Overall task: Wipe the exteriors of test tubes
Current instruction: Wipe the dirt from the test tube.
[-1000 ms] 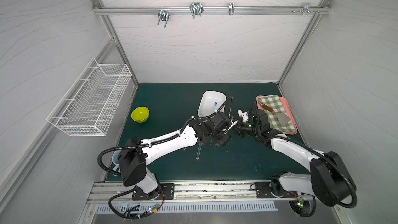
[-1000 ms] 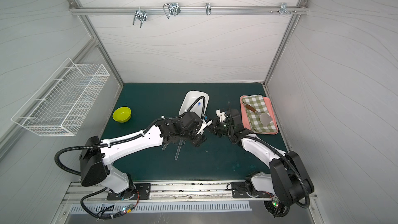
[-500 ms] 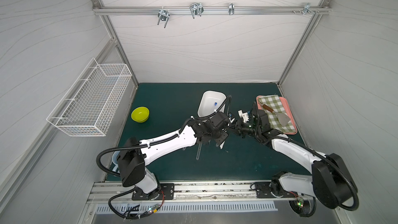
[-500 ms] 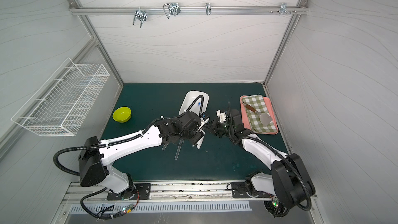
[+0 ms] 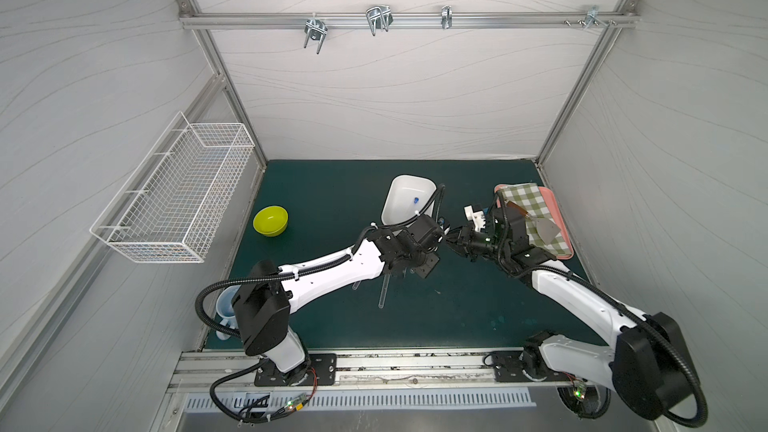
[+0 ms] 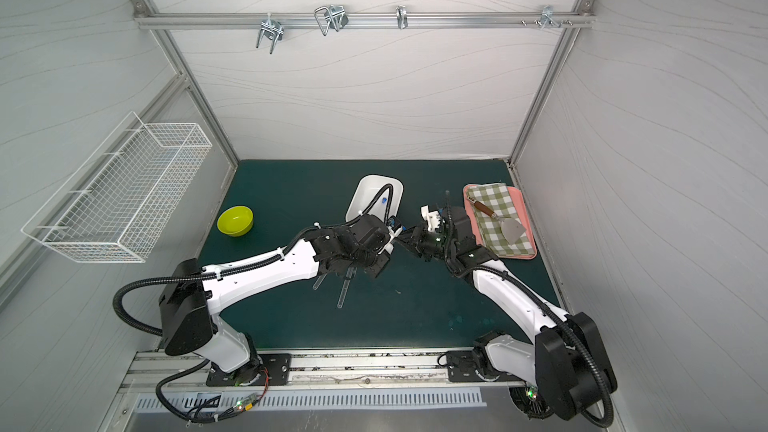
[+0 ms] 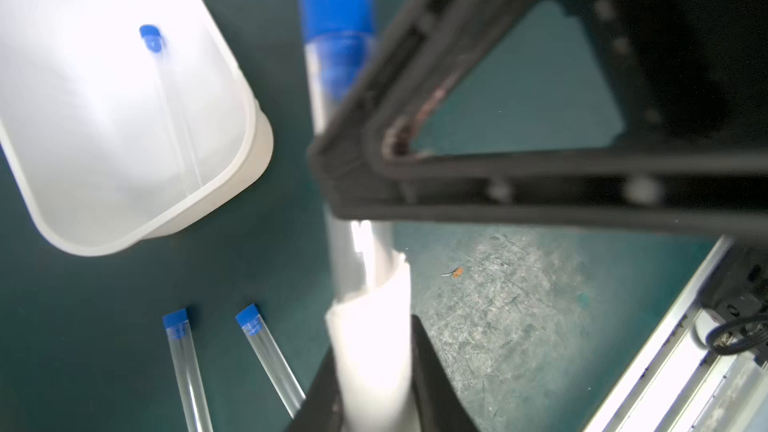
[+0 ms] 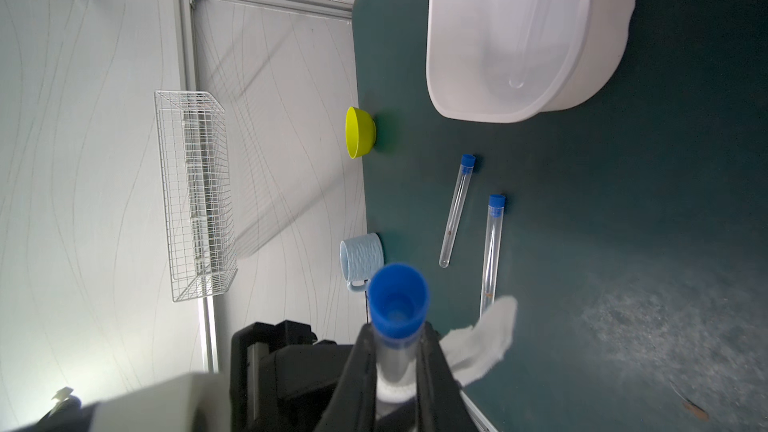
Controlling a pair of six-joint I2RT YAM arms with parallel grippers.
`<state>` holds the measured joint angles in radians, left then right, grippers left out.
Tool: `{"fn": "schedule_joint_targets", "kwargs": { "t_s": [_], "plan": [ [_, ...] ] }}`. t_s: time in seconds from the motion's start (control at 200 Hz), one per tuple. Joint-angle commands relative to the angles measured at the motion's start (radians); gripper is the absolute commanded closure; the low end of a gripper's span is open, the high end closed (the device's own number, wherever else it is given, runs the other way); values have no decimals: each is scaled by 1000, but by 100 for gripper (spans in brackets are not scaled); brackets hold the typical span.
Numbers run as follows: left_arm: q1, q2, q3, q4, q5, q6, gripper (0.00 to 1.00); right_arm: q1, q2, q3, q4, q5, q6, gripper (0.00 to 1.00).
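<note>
The light is soft and even in both top views — the dark green counter point(image 5: 332, 201) looks matte, its shadows faint. The wide lens splays the corner posts point(image 5: 589, 78) outward. In the left wrist view the white tub point(image 7: 257, 139) and the cloth point(image 7: 374, 347) blow out to glare, and the near tube point(image 7: 332, 56) is smeared soft. The right wrist view is sharper — the wire basket point(image 8: 195, 197) throws streaked shadows behind it.

A wire basket point(image 5: 174, 197) hangs on the left wall. A rail point(image 5: 407, 18) with metal hooks point(image 5: 379, 20) crosses the back wall. On the green mat point(image 5: 332, 193) sit a yellow-green bowl point(image 5: 270, 221) at left, a white tub point(image 5: 401, 191) mid-back and a blue mug point(image 8: 361, 259) at the front left corner. A pink tray point(image 6: 517, 201) at right carries a checked cloth point(image 6: 498, 205) with a spatula point(image 6: 512, 229) lying on it.
</note>
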<state>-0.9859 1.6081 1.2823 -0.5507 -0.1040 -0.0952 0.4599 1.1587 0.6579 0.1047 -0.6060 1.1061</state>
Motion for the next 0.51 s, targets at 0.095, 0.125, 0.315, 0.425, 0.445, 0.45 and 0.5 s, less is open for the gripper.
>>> {"fn": "schedule_joint_targets", "kwargs": {
  "t_s": [0.095, 0.125, 0.315, 0.425, 0.445, 0.45, 0.5],
  "plan": [
    [-13, -27, -9, 55, 78, -10, 81, -24, -5, 53, -45, 1, -33, 96],
    [-13, -36, -17, 60, 84, -15, 81, -31, -2, 56, -45, -3, -35, 96],
    [-16, -63, -46, 68, 104, -32, 80, -64, 24, 90, -54, -21, -56, 96],
    [-17, -68, -41, 68, 116, -37, 77, -70, 31, 100, -64, -23, -67, 96],
    [-16, -69, -39, 67, 116, -38, 77, -72, 32, 100, -62, -23, -66, 96],
    [-16, -69, -38, 67, 116, -38, 77, -73, 32, 100, -62, -23, -66, 96],
    [-17, -71, -38, 68, 118, -37, 77, -75, 33, 102, -62, -24, -67, 96]
  ]
}}
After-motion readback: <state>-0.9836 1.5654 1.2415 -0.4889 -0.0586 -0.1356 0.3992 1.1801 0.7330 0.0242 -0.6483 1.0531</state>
